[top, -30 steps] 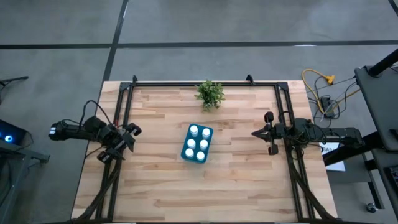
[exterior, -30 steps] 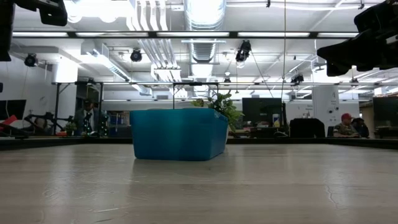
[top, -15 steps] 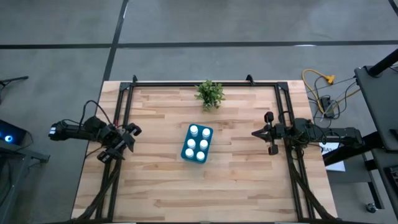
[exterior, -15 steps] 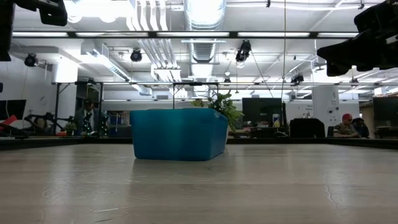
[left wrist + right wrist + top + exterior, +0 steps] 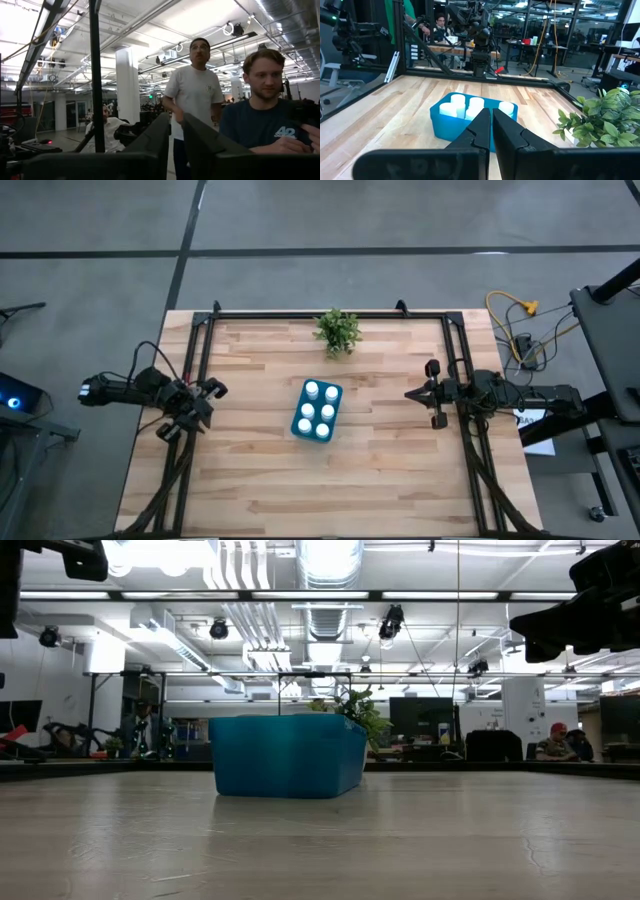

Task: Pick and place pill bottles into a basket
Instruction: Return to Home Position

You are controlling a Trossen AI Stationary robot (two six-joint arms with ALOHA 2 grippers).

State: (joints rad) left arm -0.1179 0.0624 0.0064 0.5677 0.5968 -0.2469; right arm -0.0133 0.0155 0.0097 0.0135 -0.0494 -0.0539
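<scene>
We find the basket (image 5: 285, 755) standing near the middle of the table (image 5: 380, 470), slightly askew to its edges. All six pill bottles (image 5: 326, 412) stand upright inside it, in two rows of three, caps up. A potted plant (image 5: 337, 331) stands at the middle of the far edge, near the basket but not touching it.

The left gripper (image 5: 205, 402) hangs over the left edge, fingers drawn almost together, holding nothing. The right gripper (image 5: 410, 393) hangs near the right edge, pointing toward the basket, fingers likewise closed to a thin slit and empty. Both are well apart from the basket.
</scene>
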